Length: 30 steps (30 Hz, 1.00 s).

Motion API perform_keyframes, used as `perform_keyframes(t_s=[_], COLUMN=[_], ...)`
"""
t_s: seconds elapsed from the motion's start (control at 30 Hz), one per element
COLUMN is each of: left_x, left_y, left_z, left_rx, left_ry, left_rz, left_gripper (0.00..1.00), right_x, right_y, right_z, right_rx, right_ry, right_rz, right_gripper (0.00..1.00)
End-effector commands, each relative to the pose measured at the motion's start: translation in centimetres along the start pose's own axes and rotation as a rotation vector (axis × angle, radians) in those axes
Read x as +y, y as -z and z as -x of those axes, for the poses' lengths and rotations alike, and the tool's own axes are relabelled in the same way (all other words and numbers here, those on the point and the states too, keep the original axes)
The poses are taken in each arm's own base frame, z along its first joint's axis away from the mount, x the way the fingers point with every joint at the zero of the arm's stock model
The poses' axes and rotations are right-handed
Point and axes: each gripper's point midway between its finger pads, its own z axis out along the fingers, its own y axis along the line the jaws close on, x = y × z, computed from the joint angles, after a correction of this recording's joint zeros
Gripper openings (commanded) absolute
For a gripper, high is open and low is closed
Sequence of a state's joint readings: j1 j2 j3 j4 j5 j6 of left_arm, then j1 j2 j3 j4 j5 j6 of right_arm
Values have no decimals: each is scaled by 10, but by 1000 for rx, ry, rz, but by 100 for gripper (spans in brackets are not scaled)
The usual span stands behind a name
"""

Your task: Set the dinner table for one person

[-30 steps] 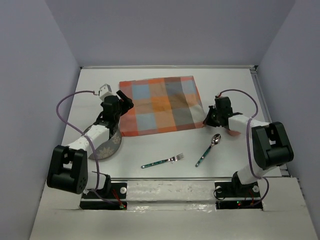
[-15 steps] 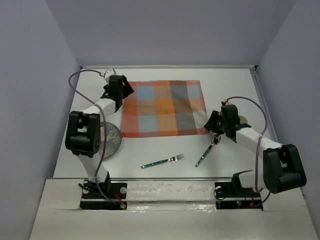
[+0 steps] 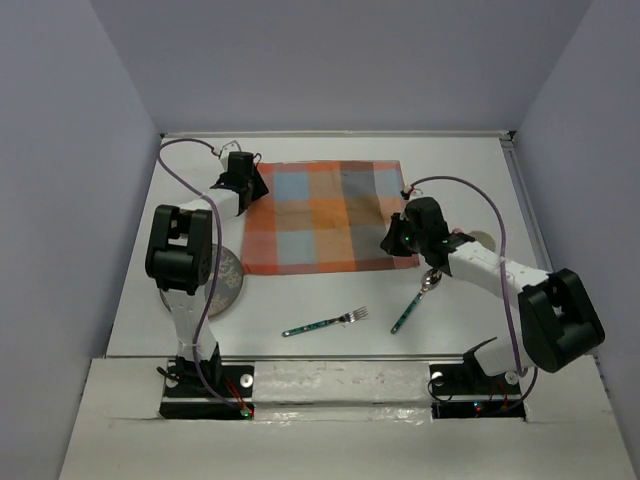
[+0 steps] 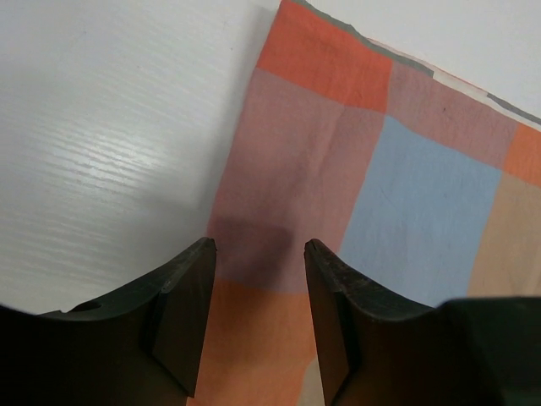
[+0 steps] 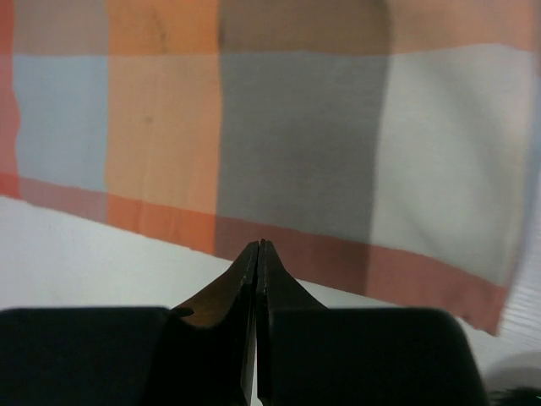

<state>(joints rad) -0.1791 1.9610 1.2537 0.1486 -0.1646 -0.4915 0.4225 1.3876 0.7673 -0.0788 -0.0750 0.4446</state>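
Observation:
The white dinner table (image 3: 300, 295) holds an orange, blue and grey plaid placemat (image 3: 330, 215) lying flat at its middle back. My left gripper (image 3: 256, 186) is open and empty over the placemat's far left edge; in the left wrist view its jaws (image 4: 259, 247) straddle the cloth (image 4: 372, 194) near that edge. My right gripper (image 3: 392, 240) is shut and empty over the placemat's near right corner; in the right wrist view its tips (image 5: 259, 245) point at the red border (image 5: 321, 254). A fork (image 3: 325, 323) and a spoon (image 3: 418, 298) lie in front of the placemat.
A grey patterned plate (image 3: 226, 278) lies at the left, partly under the left arm. A small pale round thing (image 3: 487, 240) shows behind the right arm. White walls enclose the table on three sides. Purple cables loop over both arms.
The placemat went from tilted to square and shifted a little right. My left gripper moved to its far left corner. My right gripper moved left onto its near right corner.

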Motion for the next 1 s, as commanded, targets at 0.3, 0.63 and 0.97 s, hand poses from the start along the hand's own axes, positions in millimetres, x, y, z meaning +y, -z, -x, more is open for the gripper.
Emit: perform_keyframes(t_s=[0.3, 0.63, 0.97], left_x=[-7, 5, 14], left_y=[-26, -48, -53], left_z=[34, 27, 58], left_rx=[-26, 37, -1], left_ry=[-49, -79, -79], left_rz=[71, 129, 143], left_gripper=[57, 54, 56], right_x=[101, 87, 68], right_y=[-52, -70, -71], right_z=[-30, -50, -65], right_rx=[78, 118, 140], right_ry=[181, 187, 177], right_rz=[180, 128, 64], right_gripper=[4, 4, 4])
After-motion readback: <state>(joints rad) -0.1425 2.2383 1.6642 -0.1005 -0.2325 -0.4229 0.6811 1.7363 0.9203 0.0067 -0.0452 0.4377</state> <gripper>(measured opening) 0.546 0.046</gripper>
